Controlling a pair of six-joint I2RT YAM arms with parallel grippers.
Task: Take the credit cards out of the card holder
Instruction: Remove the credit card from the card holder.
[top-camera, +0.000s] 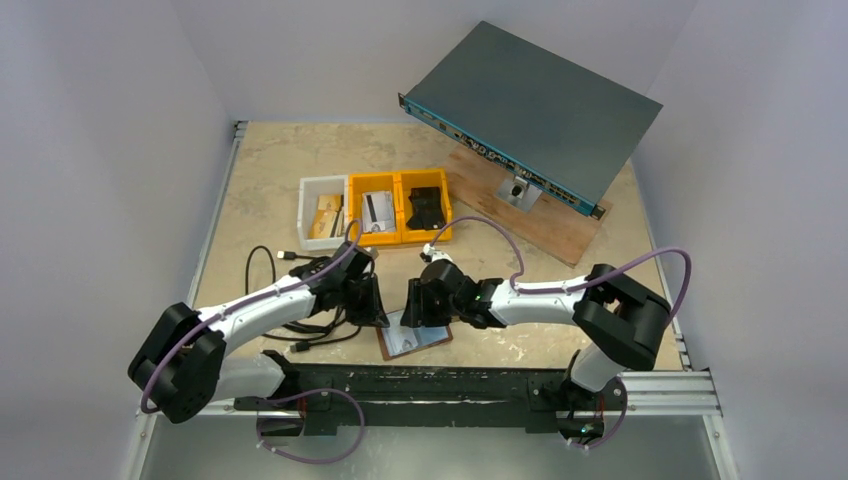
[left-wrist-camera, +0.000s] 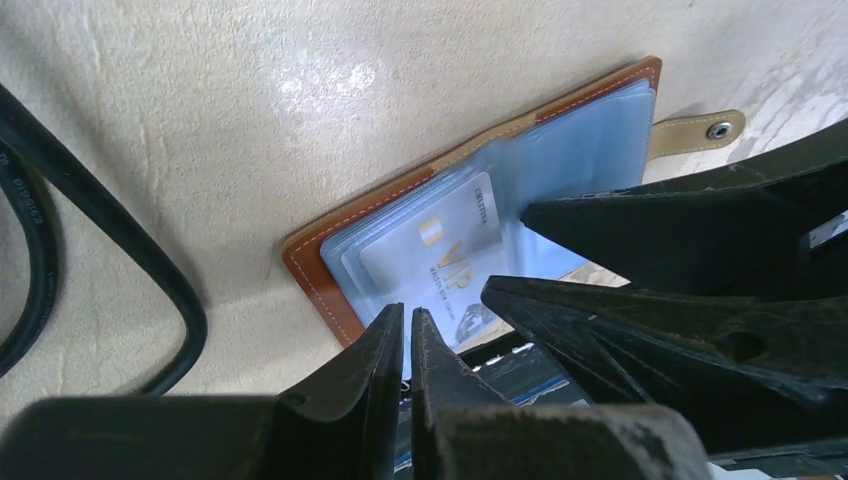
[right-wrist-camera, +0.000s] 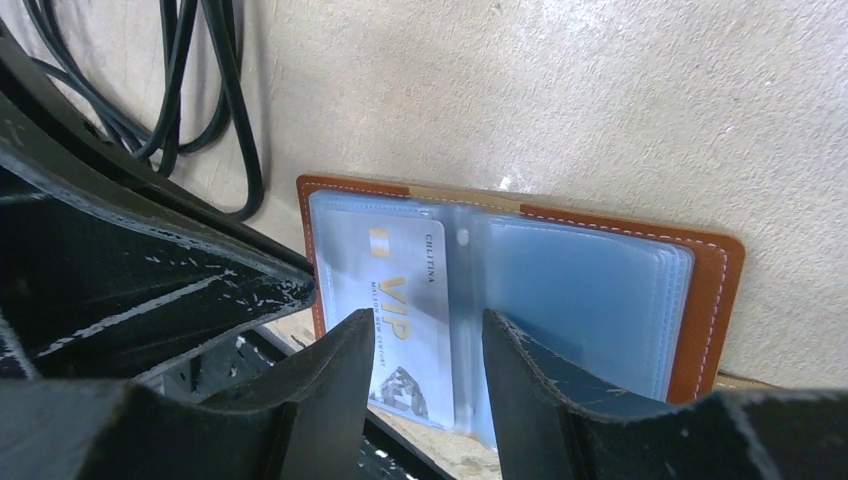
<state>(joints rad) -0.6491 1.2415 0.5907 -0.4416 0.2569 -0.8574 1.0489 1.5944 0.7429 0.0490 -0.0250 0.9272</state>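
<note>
Card holder (top-camera: 413, 338) is lying open on the surface (top-camera: 270, 180) between both arms. Left fingers (left-wrist-camera: 380, 350) are sitting almost closed at its left half's near edge, over the white VIP card (left-wrist-camera: 440, 250), whose long axis is pointing toward them; any grip is unclear. Right fingers (right-wrist-camera: 335, 380) are hovering half-spread over its spine, gripping nothing.

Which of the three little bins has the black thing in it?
The yellow bin at the right end of the row holds the black object. The middle yellow bin holds pale cards, the white bin tan ones.
</note>
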